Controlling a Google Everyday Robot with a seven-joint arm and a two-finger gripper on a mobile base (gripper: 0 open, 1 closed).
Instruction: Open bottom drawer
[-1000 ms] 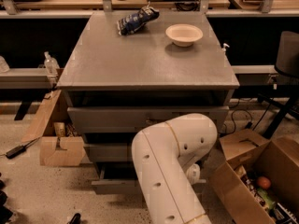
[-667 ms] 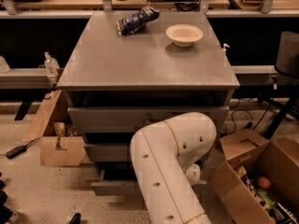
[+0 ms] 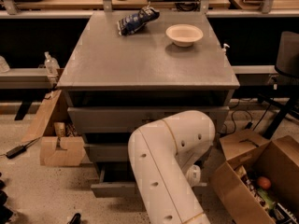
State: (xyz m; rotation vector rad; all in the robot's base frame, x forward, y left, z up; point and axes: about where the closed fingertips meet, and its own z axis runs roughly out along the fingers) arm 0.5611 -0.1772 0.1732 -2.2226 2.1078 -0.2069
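Note:
The grey cabinet stands in the middle of the view with three drawers stacked below its top. The bottom drawer sticks out a little from the cabinet near the floor; only its left part shows and its knob is hidden. My white arm reaches down in front of the drawers and covers their centres. The gripper is partly hidden behind the arm, low in front of the cabinet. The middle drawer and top drawer sit above.
A white bowl and a blue snack bag lie on the cabinet top. An open cardboard box stands on the floor at left. A larger cardboard box with items stands at right. Benches run behind.

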